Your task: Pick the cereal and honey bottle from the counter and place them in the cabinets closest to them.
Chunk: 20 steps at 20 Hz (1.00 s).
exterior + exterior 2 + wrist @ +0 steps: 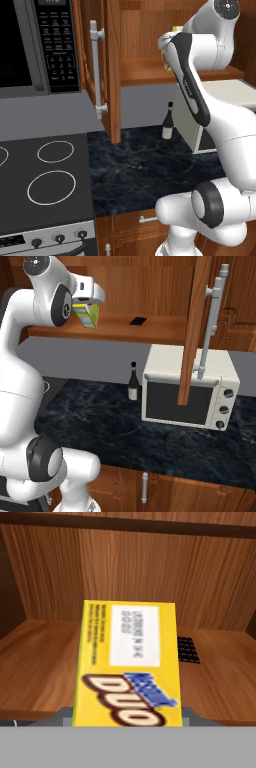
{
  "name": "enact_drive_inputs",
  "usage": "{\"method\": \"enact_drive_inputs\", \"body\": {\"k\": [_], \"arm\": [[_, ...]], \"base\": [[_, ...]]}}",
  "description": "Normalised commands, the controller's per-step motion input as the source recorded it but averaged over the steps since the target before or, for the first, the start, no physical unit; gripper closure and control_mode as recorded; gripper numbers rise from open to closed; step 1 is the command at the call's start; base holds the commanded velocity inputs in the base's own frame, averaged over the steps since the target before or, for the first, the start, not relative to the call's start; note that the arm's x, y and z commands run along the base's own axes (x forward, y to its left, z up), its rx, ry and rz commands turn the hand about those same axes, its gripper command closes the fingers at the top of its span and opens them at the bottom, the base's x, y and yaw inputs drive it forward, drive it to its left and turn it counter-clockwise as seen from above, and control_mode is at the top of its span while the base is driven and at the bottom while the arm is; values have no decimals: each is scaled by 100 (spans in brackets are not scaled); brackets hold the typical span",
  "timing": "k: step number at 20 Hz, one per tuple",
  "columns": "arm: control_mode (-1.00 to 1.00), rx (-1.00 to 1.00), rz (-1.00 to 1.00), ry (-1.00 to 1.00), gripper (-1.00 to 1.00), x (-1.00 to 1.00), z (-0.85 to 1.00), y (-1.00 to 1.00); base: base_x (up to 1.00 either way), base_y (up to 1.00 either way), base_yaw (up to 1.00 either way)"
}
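End effector [86,304] clamped on the cereal [87,315], up at the open cabinet [150,286]. Box hanging tilted under the hand, just above the front edge of the inner shelf [120,331], not resting on it as far as can be told. From the hand view, yellow cereal [127,667] face front and centre with a white label panel and big lettering, wood back wall behind. Small dark flat thing [188,650] lying on the shelf just beside the box, further in. Below, dark wine bottle [133,383] standing upright on the worktop [100,421] near the back wall, close to the left side of a white toaster oven [187,388]. Cabinet door [192,326] swung open in front of the oven, long silver handle [210,321] on it. Off to the left, microwave [35,45] above a stove top [45,175].
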Motion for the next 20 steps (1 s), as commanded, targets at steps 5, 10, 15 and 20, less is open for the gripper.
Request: {"method": "enact_drive_inputs", "body": {"k": [5,10,15,20], "arm": [[-100,0,0,2,100,3,0,0],[-100,0,0,12,100,6,0,0],[-100,0,0,11,100,7,0,0],[-100,0,0,6,100,3,0,0]], "base": [[0,0,0],[0,0,0],[0,0,0],[0,0,0]]}}
